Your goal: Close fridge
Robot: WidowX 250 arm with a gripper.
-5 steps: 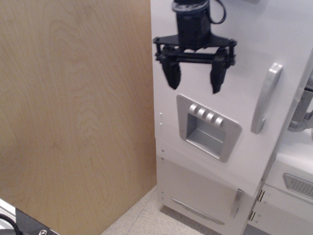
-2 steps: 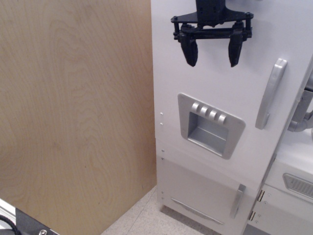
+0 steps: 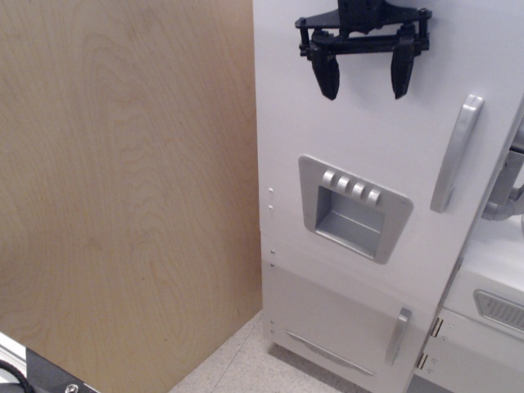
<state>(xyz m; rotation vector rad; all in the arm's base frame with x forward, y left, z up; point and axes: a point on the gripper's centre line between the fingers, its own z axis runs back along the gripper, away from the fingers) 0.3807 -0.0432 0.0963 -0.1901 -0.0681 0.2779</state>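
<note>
Hovering with tool (image 3: 364,78) spread wide and empty before upper fridge (image 3: 368,147) door right of wooden panel (image 3: 123,188), door looking near shut; next likely final push flush.

Single fixed view, close range, slightly raised, angled down onto fridge (image 3: 360,164) front, wooden side panel (image 3: 123,188) filling left half.

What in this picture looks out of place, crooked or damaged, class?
Nothing stands out. The tall white toy fridge's big door looks shut and intact, its long silver handle and grey dispenser panel undamaged; the black hand hangs open in front.
</note>
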